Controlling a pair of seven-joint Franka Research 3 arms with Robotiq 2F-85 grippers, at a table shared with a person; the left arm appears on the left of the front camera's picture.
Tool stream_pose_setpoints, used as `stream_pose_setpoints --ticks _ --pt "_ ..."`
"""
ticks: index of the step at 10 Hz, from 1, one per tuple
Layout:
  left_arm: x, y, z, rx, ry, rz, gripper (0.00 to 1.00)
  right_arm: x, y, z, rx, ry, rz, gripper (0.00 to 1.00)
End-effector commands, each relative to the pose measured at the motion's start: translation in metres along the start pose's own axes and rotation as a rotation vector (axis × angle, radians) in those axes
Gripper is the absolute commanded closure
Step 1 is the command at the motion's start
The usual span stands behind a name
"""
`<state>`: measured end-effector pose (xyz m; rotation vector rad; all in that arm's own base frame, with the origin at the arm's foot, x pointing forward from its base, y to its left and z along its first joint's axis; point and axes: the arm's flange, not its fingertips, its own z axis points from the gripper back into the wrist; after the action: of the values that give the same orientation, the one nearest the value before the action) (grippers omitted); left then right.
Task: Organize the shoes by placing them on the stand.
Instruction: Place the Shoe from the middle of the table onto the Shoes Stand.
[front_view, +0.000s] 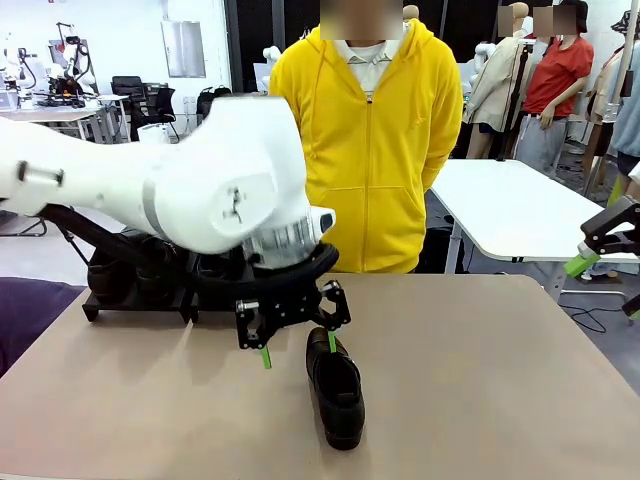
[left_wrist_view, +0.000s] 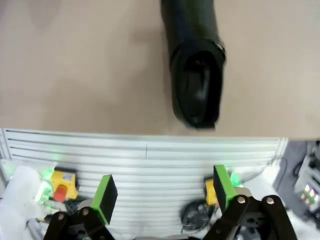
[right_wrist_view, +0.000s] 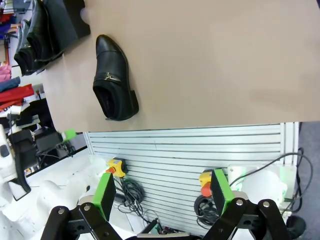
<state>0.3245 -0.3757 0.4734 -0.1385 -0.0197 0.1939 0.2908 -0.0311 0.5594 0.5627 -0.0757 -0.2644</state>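
**One loafer left on the desk, both pincers wide and empty**

At far left in the front view, the stand (front_view: 140, 300) sits by the desk's far left edge, largely hidden behind the left arm; dark shoes on the stand (front_view: 110, 275) show on it, though how many I cannot tell. The right wrist view shows at least two there, side by side.

Near the middle, the left pincer (front_view: 298, 345) hangs just above the heel end of the lone shoe (front_view: 336, 388), jaws spread wide and holding nothing. That shoe lies flat on the desk (front_view: 480, 380), upright on its sole, toe pointing away from the robot.

At far right, the right pincer (front_view: 600, 262) hovers off the desk's side, likewise fully spread and empty.

The loafer looks glossy, so likely slick on its upper, and fairly stiff at the heel, softer toward the mouth. The best hold is probably across the heel counter or the sides of the opening, where the pads can bite. It seems light enough for one arm.

Room is generous: bare desk lies all around the shoe. The near edge is close to the heel, and the stand is a short carry leftward.
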Motion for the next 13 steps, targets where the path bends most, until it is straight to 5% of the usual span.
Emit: stream_pose_setpoints --ticks 1,11,12,13 --pt "0.011 -0.016 -0.045 0.022 -0.165 0.09 0.0 0.001 0.001 0.004 0.014 0.009 0.005 0.0" --pt "0.032 -0.017 -0.142 0.017 -0.176 0.156 0.0 0.001 0.001 0.004 0.014 0.009 0.005 0.0" --pt "0.033 -0.016 -0.141 0.024 -0.178 0.158 0.59 0.001 0.001 0.004 0.014 0.009 0.005 0.0" --pt "0.032 -0.015 -0.141 0.009 -0.184 0.164 1.0 0.001 0.001 0.004 0.014 0.009 0.005 0.0"
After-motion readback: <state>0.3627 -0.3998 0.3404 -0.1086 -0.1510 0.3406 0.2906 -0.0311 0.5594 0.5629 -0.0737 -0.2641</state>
